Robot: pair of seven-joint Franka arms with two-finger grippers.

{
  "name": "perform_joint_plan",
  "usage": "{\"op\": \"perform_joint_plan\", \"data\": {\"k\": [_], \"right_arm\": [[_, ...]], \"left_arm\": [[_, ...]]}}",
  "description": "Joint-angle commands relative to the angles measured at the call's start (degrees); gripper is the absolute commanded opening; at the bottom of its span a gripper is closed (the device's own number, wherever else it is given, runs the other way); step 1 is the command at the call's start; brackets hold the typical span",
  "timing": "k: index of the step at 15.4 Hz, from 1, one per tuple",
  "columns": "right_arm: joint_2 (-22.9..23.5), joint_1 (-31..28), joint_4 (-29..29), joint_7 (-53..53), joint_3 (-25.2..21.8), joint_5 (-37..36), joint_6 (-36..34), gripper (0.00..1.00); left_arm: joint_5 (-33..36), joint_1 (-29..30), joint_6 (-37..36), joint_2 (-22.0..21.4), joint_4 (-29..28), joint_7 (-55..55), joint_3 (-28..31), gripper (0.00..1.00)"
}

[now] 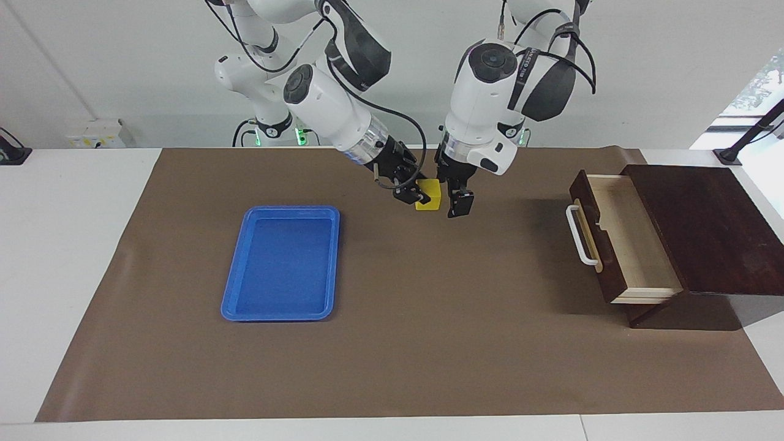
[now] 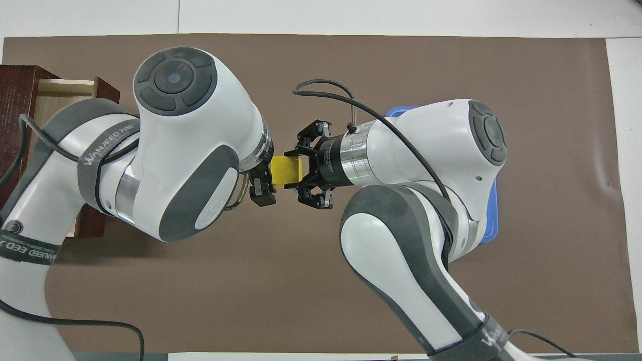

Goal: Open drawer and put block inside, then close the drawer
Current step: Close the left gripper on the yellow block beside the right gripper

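The block (image 1: 428, 196) hangs in the air over the middle of the table (image 1: 429, 343), clamped in the right hand (image 1: 418, 195), while the left hand (image 1: 459, 202) sits just beside it with its fingers seemingly parted around the block's other end, though contact is hard to judge. If the right hand lets go before the left has pinched firmly, the block would likely drop and roll. The drawer (image 1: 625, 239) stands pulled open at the left arm's end, so a skewed grip could catch its rim.
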Motion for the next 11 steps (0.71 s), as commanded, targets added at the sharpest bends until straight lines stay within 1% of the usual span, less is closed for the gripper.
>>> {"op": "perform_joint_plan", "data": {"k": [1,6,7,8,9,10,11], "right_arm": [[0.84,-0.60,1.31,0.98,0.70,-0.13,0.72,0.00],[0.84,-0.51,1.49,1.07,0.70,-0.22,0.20,0.00],[0.84,-0.51,1.57,1.07,0.70,-0.22,0.11,0.00],[0.84,-0.51,1.57,1.07,0.70,-0.22,0.11,0.00],[0.84,-0.51,1.57,1.07,0.70,-0.22,0.11,0.00],[0.84,-0.51,1.57,1.07,0.70,-0.22,0.02,0.00],[0.75,-0.51,1.57,1.07,0.70,-0.22,0.02,0.00]], "left_arm": [[-0.97,-1.21,-0.86,0.68,1.69,-1.46,0.52,1.00],[-0.62,-1.65,-0.42,0.59,1.69,-1.37,0.52,1.00],[-0.62,-1.65,-0.42,0.68,1.69,-1.37,0.52,0.98],[-0.53,-1.65,-0.42,0.68,1.69,-1.37,0.52,0.94],[-0.53,-1.65,-0.42,0.68,1.69,-1.37,0.52,0.86],[-0.36,-1.74,-0.33,0.68,1.69,-1.29,0.52,0.72],[-0.18,-1.74,-0.33,0.68,1.69,-0.85,0.52,0.55]]}}
